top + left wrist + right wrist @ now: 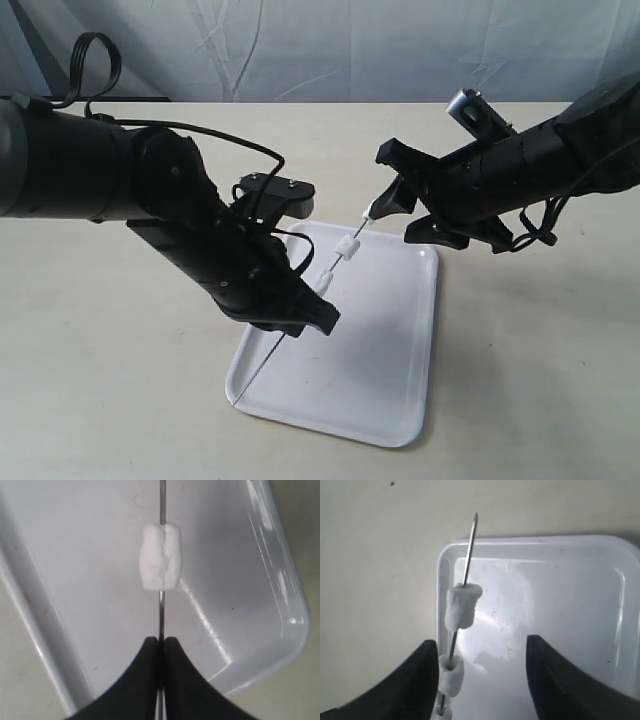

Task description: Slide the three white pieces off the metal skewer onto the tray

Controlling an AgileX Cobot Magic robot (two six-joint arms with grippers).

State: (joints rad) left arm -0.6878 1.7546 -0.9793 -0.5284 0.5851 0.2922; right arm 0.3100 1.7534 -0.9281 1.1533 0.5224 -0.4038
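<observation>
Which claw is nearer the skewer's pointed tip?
Right. The left claw pinches the skewer partway up from the other end; the right claw is at the tip's end, beyond the white pieces.

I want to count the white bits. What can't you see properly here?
Left wrist view: only one white piece shows; the metal skewer runs off the top edge.
Right wrist view: the bottom edge cuts off the third piece.
Exterior view: the left pincer covers the skewer's middle; the pieces look small, but three can be counted.
</observation>
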